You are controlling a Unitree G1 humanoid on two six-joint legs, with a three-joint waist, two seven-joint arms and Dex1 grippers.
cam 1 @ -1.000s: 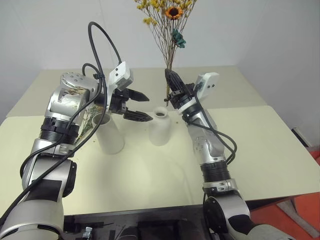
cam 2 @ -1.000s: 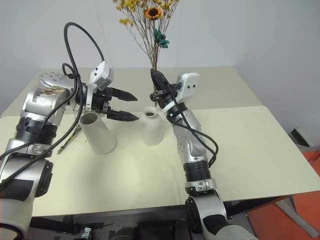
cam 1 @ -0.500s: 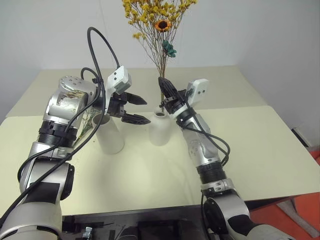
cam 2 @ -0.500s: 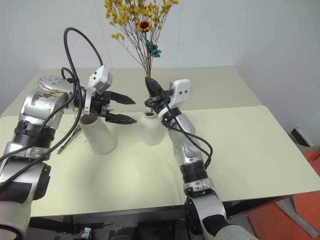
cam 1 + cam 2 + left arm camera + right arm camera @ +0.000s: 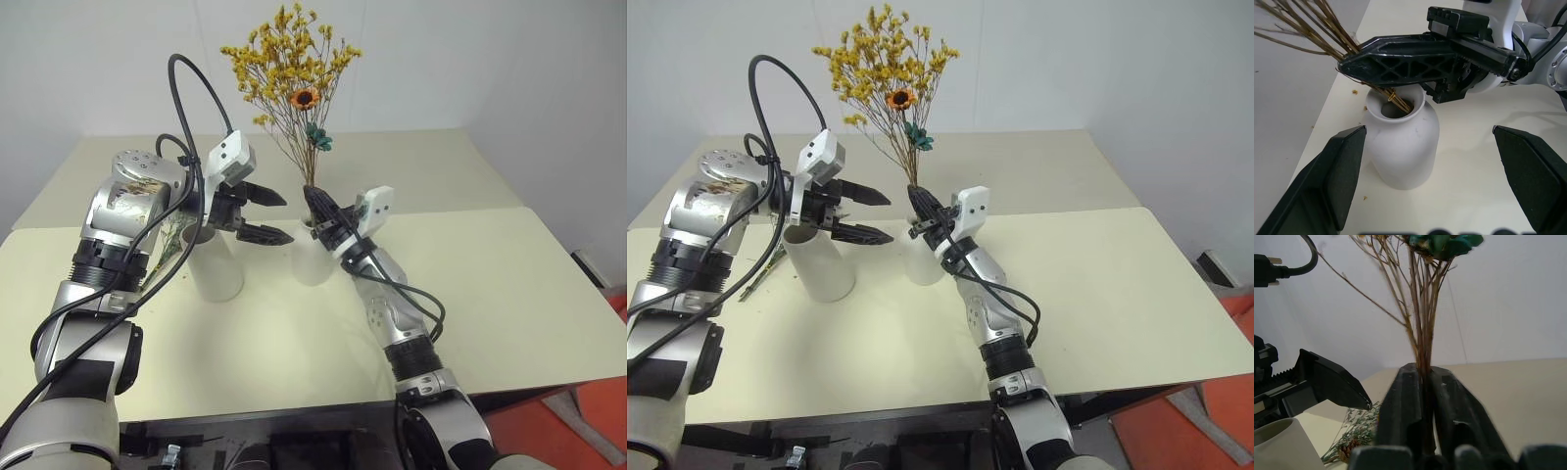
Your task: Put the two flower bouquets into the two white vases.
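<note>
Pinching the yellow bouquet [image 5: 292, 73] low on its stems, my right gripper [image 5: 315, 204] sits just above the bottle vase [image 5: 1402, 148], fingers nearly closed so the stem ends stay guided inside the neck. My left gripper [image 5: 263, 212] hangs wide open and empty beside the cylinder vase [image 5: 214, 262]. Beyond that vase, on the table [image 5: 509, 284], lies the grey-green bouquet [image 5: 1352, 443], awaiting its turn.

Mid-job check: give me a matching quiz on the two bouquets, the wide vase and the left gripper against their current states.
1. yellow bouquet
2. grey-green bouquet
3. wide vase
4. left gripper

A. open, holding nothing
B. lying on the table
C. stems in the bottle vase mouth
D. standing upright

Pairs: 1-C, 2-B, 3-D, 4-A
</note>
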